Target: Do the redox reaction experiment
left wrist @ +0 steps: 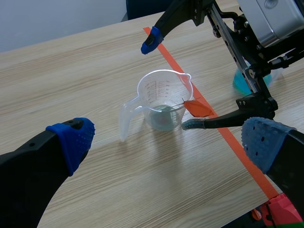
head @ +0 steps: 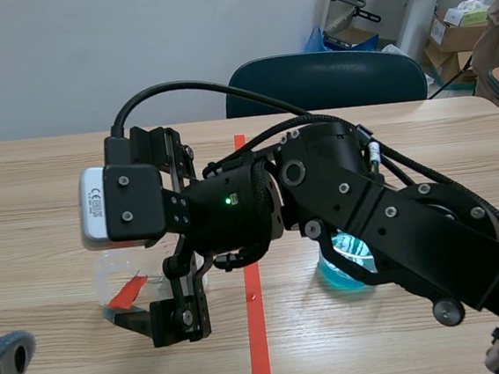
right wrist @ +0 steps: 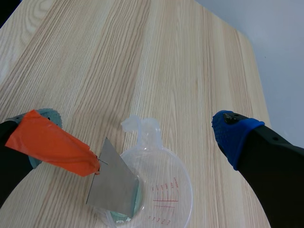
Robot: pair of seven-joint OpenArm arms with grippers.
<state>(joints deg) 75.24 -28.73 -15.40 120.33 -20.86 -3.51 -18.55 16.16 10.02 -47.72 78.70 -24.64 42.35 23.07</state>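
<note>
Pale wood tabletop (head: 37, 181), with a dark chair (head: 323, 78) standing at its far edge. At the near left, the left claw (left wrist: 168, 142) is hovering low with its blue pads spread wide, gripping nothing. Just ahead of it, a clear measuring cup (left wrist: 161, 102) is standing upright to the left of the red tape line (head: 257, 328), holding a shallow pool of pale liquid. A thin metal sheet (right wrist: 113, 178) is hanging into the cup from a strip of orange tape (right wrist: 52, 142), its lower edge seemingly touching the liquid. That tape is lying across one pad of the right claw (right wrist: 140, 124), which is straddling the cup from above with fingers spread, pinching nothing. Its arm is stretching in from the right past the middle. Right of the line, a container of blue liquid (head: 346, 270) is sitting beneath that arm.

The tape is looking like the weak point. Since it is clinging to a single pad only, the sheet may be close to slipping off and dropping flat into the cup, splashing the liquid. If the tape is sticking fast instead, a lifting arm could drag the sheet against the rim and tip the light, unheld cup. A low swing of the arm could also knock the blue container over.
</note>
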